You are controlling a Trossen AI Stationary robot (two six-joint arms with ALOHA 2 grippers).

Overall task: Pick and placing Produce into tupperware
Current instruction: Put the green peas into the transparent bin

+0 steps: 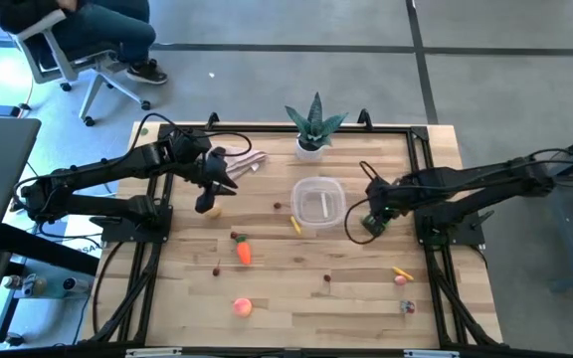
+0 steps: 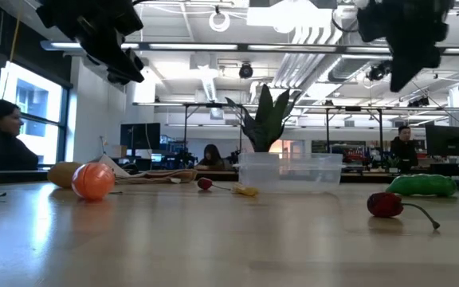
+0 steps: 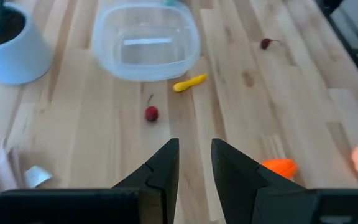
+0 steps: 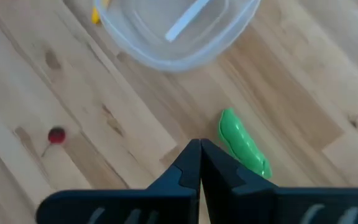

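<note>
Right tool (image 4: 199, 163) is pinched together, holding nothing, just beside the green pod (image 4: 243, 143), which lies on the table (image 1: 296, 288) at about 4 o'clock from the tupperware (image 1: 317, 202). I'd open it and straddle the pod across its short width, since the long axis runs diagonally toward the tupperware. Left tool (image 3: 194, 163) hangs slightly apart at the tupperware's 9 o'clock.

Spiky green potted plant (image 1: 314, 124) in white pot (image 3: 10, 46) at table's far edge; seated person (image 1: 88, 30) on office chair (image 1: 63, 60) beyond.
</note>
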